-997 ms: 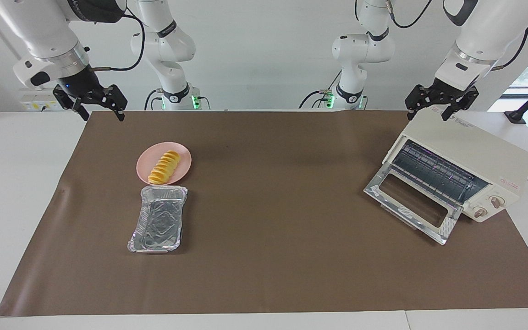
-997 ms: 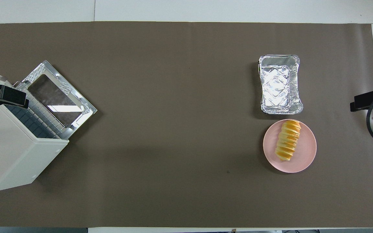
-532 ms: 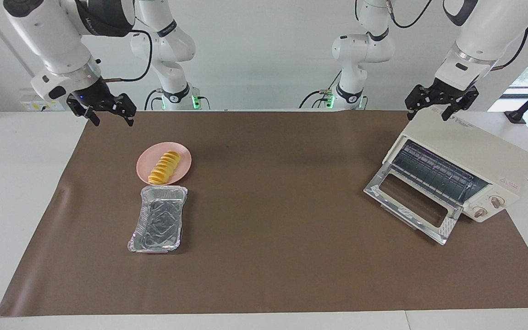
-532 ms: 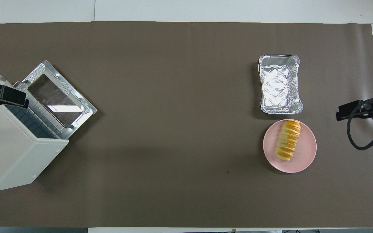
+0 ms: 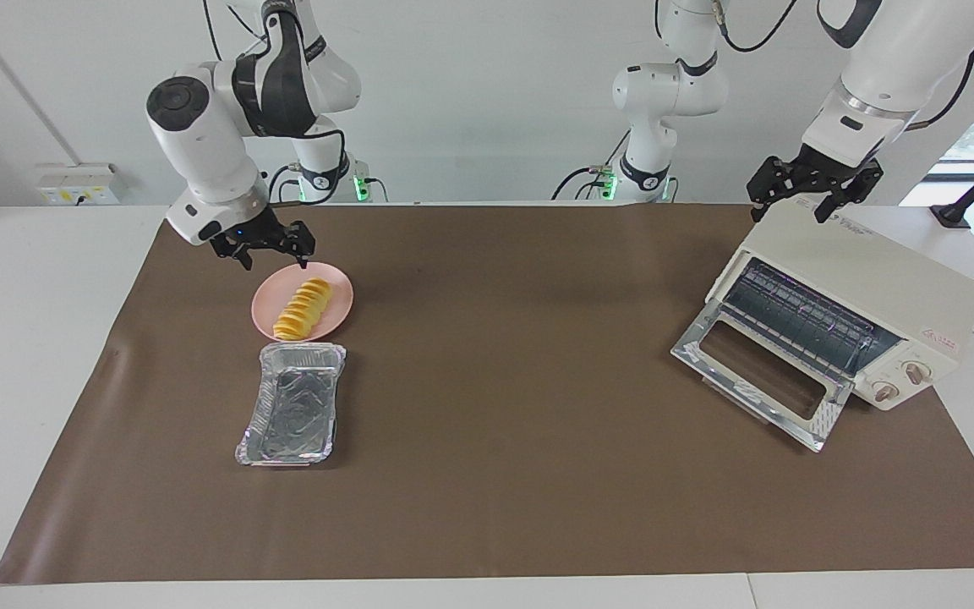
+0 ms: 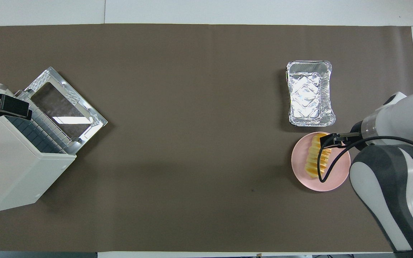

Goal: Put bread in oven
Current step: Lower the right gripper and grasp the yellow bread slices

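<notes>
The yellow-orange ridged bread [image 5: 303, 308] lies on a round pink plate [image 5: 337, 320] toward the right arm's end of the table; in the overhead view the bread [image 6: 315, 159] is partly covered by the arm's cable. My right gripper [image 5: 271, 251] is open and empty, up in the air over the plate's edge nearest the foil tray; it also shows in the overhead view [image 6: 332, 138]. The cream-white oven [image 5: 884, 275] stands at the left arm's end with its glass door [image 5: 762, 376] dropped open and its rack showing. My left gripper [image 5: 801, 203] waits open over the oven's top.
A crinkled silver foil tray [image 5: 292, 404] lies right beside the plate, farther from the robots. A brown mat [image 5: 521, 440] covers the table. In the overhead view the oven [image 6: 9, 172] and its open door [image 6: 63, 104] take up the left arm's end.
My right arm has swung from the mat's corner toward the plate and lowered; its gripper is now over the plate's edge nearest the foil tray. The left arm, bread and oven have not moved.
</notes>
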